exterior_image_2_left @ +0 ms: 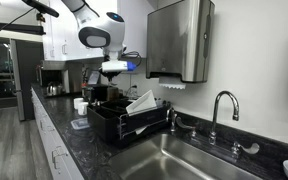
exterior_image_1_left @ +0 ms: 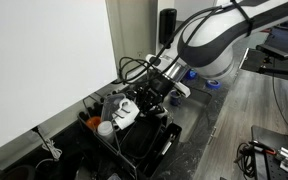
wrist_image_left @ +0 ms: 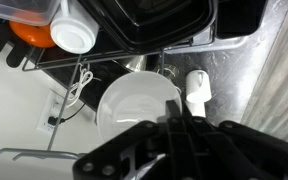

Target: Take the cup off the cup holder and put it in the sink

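- The cup (wrist_image_left: 72, 30) sits at the edge of the dish rack (exterior_image_2_left: 106, 122), up and to the left of the fingers (wrist_image_left: 191, 132) in the wrist view, its base facing the camera.
- The fingers look closed together and most likely hold something thin.

White cup (wrist_image_left: 72, 28) sits at the black dish rack's (exterior_image_2_left: 109, 125) edge; steel sink (exterior_image_2_left: 179, 160) just beside.

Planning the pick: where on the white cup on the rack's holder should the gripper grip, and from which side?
Grip the white cup across its side wall, probably from above: in the wrist view its round end faces the camera, so it should lift off. The orange item crowds one side.
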